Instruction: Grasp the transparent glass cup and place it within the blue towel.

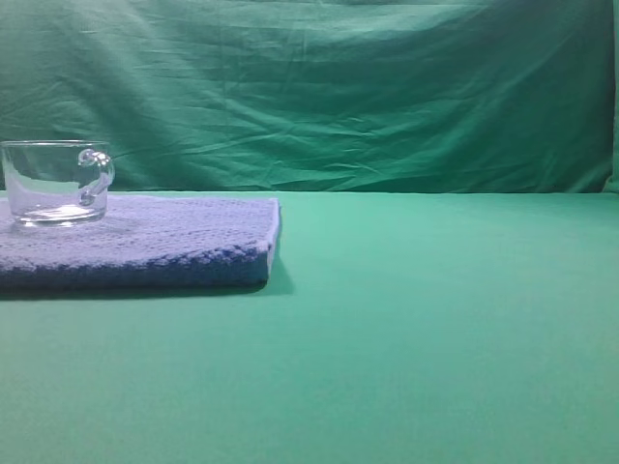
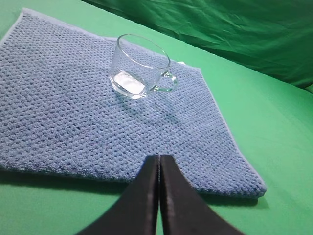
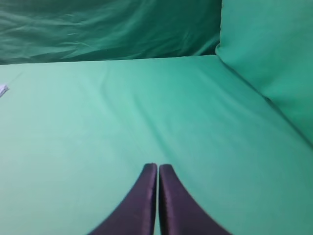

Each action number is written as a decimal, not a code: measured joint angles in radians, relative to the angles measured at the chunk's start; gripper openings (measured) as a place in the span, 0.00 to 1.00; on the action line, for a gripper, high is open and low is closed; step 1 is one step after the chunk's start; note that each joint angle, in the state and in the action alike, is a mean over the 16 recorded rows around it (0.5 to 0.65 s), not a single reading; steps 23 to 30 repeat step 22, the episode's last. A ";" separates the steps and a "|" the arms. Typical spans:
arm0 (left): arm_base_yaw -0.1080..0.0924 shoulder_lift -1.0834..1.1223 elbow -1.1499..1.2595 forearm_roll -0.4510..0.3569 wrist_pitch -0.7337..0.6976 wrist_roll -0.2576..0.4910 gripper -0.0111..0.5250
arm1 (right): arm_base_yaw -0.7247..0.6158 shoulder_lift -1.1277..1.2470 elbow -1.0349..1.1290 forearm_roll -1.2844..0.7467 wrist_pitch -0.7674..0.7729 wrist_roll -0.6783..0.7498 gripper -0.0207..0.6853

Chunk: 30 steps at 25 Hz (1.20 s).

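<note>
Glass cup upright on blue towel, ahead of nearer left gripper; both grippers pressed together, empty; right gripper well apart.

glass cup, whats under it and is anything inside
The cup stands upright on the blue towel, near its far edge. Through the clear glass nothing shows inside. The green table beneath the towel is covered there.
</note>
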 joint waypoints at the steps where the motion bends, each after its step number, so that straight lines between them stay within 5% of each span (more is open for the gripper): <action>1: 0.000 0.000 0.000 0.000 0.000 0.000 0.02 | 0.000 0.000 0.000 0.000 0.006 0.000 0.03; 30: 0.000 0.000 0.000 0.000 0.000 0.000 0.02 | 0.000 0.000 0.000 0.001 0.021 0.000 0.03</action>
